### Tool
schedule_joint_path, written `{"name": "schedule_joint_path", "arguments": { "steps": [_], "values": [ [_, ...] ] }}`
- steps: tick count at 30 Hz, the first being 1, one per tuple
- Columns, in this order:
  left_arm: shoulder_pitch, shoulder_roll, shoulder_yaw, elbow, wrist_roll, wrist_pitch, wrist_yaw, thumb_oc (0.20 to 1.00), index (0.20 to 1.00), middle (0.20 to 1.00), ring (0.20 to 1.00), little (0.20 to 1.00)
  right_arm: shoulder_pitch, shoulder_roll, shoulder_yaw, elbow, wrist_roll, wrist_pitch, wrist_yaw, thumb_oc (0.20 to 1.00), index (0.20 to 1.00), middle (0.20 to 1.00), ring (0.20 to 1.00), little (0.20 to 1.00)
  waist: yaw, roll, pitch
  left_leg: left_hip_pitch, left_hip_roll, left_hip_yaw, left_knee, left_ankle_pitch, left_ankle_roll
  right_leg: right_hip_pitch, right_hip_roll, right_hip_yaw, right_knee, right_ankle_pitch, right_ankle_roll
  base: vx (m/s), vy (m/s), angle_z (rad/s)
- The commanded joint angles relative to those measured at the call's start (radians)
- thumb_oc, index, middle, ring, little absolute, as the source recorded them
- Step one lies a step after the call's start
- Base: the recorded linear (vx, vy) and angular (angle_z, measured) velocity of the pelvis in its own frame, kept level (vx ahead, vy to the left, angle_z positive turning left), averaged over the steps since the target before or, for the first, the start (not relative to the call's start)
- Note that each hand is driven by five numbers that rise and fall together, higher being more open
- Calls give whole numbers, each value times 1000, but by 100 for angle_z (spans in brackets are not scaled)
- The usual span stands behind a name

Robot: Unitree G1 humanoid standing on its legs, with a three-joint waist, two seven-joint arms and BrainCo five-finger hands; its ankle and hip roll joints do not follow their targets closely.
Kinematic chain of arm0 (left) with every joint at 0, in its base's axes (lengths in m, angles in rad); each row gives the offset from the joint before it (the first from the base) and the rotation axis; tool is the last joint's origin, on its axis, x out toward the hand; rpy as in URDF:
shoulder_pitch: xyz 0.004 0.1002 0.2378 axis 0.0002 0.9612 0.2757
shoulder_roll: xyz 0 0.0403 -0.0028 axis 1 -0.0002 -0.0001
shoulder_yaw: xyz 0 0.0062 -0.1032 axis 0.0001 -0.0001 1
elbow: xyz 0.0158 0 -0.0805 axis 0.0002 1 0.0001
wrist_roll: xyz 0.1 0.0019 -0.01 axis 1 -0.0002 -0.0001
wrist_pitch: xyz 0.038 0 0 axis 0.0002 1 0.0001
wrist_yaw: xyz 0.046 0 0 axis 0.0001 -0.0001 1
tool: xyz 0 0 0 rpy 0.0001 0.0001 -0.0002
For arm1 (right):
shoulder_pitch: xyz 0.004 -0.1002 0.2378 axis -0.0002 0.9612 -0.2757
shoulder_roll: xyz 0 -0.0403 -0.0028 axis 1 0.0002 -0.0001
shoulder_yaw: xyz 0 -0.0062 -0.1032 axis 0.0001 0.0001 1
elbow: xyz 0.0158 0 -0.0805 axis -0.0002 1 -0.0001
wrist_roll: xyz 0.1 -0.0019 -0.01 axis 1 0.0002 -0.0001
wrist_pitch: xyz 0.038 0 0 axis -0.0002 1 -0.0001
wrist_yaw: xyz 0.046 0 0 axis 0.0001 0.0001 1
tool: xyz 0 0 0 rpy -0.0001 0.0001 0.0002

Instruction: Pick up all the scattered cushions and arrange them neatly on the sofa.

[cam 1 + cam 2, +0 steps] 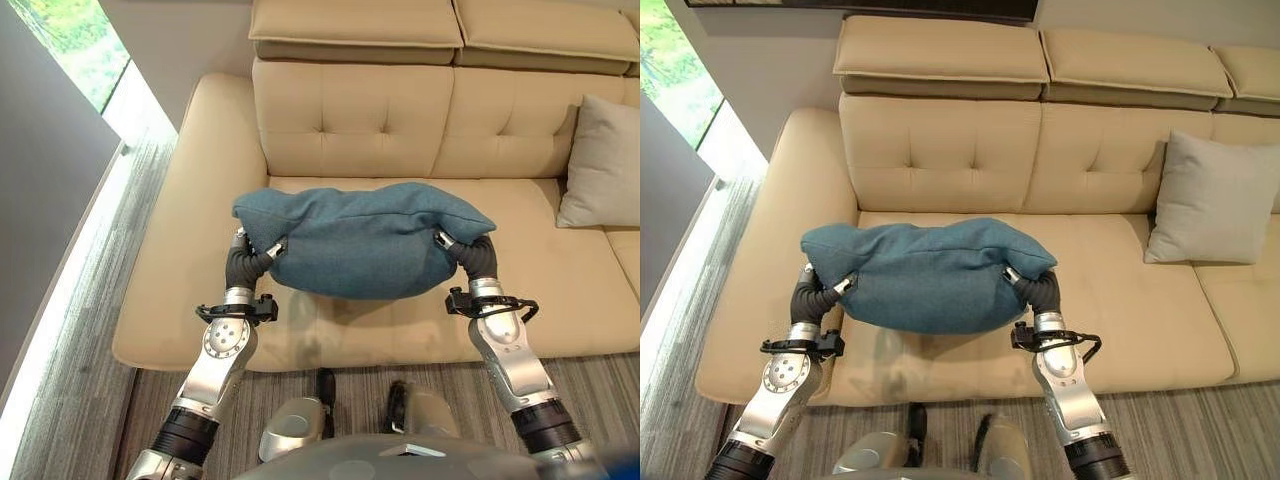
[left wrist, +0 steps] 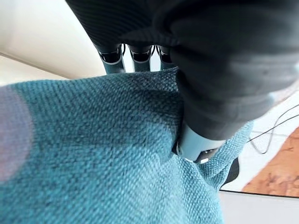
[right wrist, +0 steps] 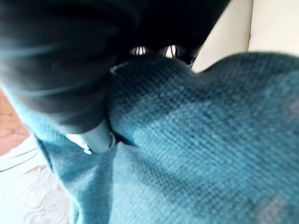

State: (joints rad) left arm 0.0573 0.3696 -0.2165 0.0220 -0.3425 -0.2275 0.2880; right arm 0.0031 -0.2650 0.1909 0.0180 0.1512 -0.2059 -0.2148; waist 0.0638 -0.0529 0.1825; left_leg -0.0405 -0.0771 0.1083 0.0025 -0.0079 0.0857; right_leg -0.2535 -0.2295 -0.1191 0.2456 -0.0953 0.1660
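Both hands grip one teal cushion [image 1: 365,240] between them, held up off the seat of the beige sofa [image 1: 330,130], roughly over the left seat section. Left hand [image 1: 250,258] clamps the cushion's left end: in the left wrist view its thumb [image 2: 194,142] digs into the fabric while the fingers [image 2: 133,55] reach over the far edge, so the cloth is pinched between them. Right hand [image 1: 470,252] does the same on the other end; in the right wrist view its thumb [image 3: 93,137] presses into the weave and the fingers [image 3: 154,51] curl round the upper edge. The cushion sags in the middle and bulges over both hands, its top edge puckered where they squeeze it. Its shadow lies on the seat just below. Further right, a grey cushion [image 1: 1215,200] leans upright against the backrest, well apart from the teal one. Striped grey carpet [image 1: 80,330] runs along the sofa's front and left side.
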Motion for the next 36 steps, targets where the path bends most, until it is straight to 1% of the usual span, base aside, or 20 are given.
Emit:
{"name": "schedule_joint_path", "arguments": {
  "steps": [1, 2, 6, 9, 11, 17, 18, 20, 24, 28, 30, 31, 32, 36],
  "values": [
    [-38, -14, -15, -105, 13, -81, -22, 200, 200, 200, 200, 200, -68, -15, -53, -81, -11, -97, -7, 200, 200, 200, 200, 200, -3, -13, -68, -24, 55, -60, 77, -98, -65, 158, 59, -47, -126, 95, 6, 158, -97, 31],
    [-39, -22, -15, -101, 14, -80, -23, 200, 200, 200, 200, 200, -67, -19, -54, -73, -11, -93, -7, 200, 200, 200, 200, 200, -6, -12, -87, -9, 59, -60, 52, -95, -71, 186, 70, -60, -172, 98, 4, 155, -102, 28],
    [-48, -30, -18, -90, 14, -69, -18, 200, 200, 200, 200, 200, -58, -27, -55, -56, -9, -81, -9, 200, 200, 200, 200, 200, -9, -9, -120, 41, 68, -69, -13, -76, -89, 253, 92, -76, -261, 100, -3, 136, -95, 2],
    [-61, -35, -23, -81, 22, -64, -10, 200, 200, 200, 200, 200, -63, -31, -53, -50, -17, -77, -17, 200, 200, 200, 200, 200, -8, -4, -129, 63, 72, -72, -43, -64, -96, 281, 99, -88, -296, 103, -4, 83, -50, -1],
    [-91, -42, -25, -63, 36, -61, 9, 200, 200, 200, 200, 200, -81, -39, -54, -41, -32, -74, -37, 200, 200, 200, 200, 200, -6, 1, -139, 84, 77, -75, -79, -46, -106, 308, 107, -97, -332, 106, -5, 76, -38, 8],
    [-233, -53, -47, 1, 45, -63, 66, 200, 200, 200, 200, 200, -202, -62, -32, -11, -55, -65, -92, 200, 200, 200, 200, 200, -7, 11, -148, 55, 88, -79, -90, -26, -125, 295, 109, -116, -333, 96, -1, 15, -16, 12],
    [-233, -53, -47, 1, 45, -63, 66, 200, 200, 200, 200, 200, -202, -62, -32, -11, -55, -65, -92, 200, 200, 200, 200, 200, -7, 11, -148, 55, 88, -79, -90, -26, -125, 295, 109, -116, -333, 96, -1, -18, -1, 18],
    [-343, -49, -71, 40, 51, -67, 96, 200, 200, 200, 200, 200, -286, -78, -24, 12, -67, -59, -131, 200, 200, 200, 200, 200, -14, 20, -149, 27, 91, -87, -90, -18, -134, 277, 106, -129, -333, 97, 3, -10, 12, 28],
    [-495, -43, -106, 126, 58, -63, 132, 200, 200, 200, 200, 200, -411, -88, 12, 87, -65, -50, -169, 200, 200, 200, 200, 200, -15, 28, -143, 12, 94, -93, -90, -18, -140, 260, 106, -132, -333, 96, 5, 0, 20, 23],
    [-557, -40, -120, 172, 51, -66, 144, 200, 200, 200, 200, 200, -481, -96, 44, 145, -72, -36, -178, 200, 200, 200, 200, 200, -13, 29, -142, 9, 96, -93, -90, -18, -143, 257, 106, -130, -333, 97, 4, 0, 0, 0],
    [-596, -38, -138, 209, 51, -63, 149, 200, 200, 200, 200, 200, -515, -100, 63, 182, -74, -31, -179, 200, 200, 200, 200, 200, -13, 28, -136, 9, 95, -93, -90, -19, -143, 258, 105, -131, -333, 97, 3, -38, -6, 0],
    [-685, -32, -163, 279, 40, -60, 163, 200, 200, 200, 200, 200, -588, -104, 91, 243, -59, -26, -195, 200, 200, 200, 200, 200, -14, 30, -118, -7, 94, -94, -90, -14, -146, 240, 105, -129, -333, 102, 4, -116, -14, 2],
    [-715, -27, -171, 303, 36, -60, 167, 200, 200, 200, 200, 200, -614, -107, 102, 263, -52, -24, -198, 200, 200, 200, 200, 200, -14, 31, -111, -17, 94, -94, -90, -10, -147, 229, 105, -129, -333, 105, 4, -141, -15, 1],
    [-783, -18, -190, 344, 26, -66, 174, 200, 200, 200, 200, 200, -704, -132, 131, 336, -36, -13, -203, 200, 200, 200, 200, 200, -14, 35, -87, -77, 95, -95, -90, 12, -153, 168, 106, -129, -333, 124, 1, -96, -13, 1]
  ]
}}
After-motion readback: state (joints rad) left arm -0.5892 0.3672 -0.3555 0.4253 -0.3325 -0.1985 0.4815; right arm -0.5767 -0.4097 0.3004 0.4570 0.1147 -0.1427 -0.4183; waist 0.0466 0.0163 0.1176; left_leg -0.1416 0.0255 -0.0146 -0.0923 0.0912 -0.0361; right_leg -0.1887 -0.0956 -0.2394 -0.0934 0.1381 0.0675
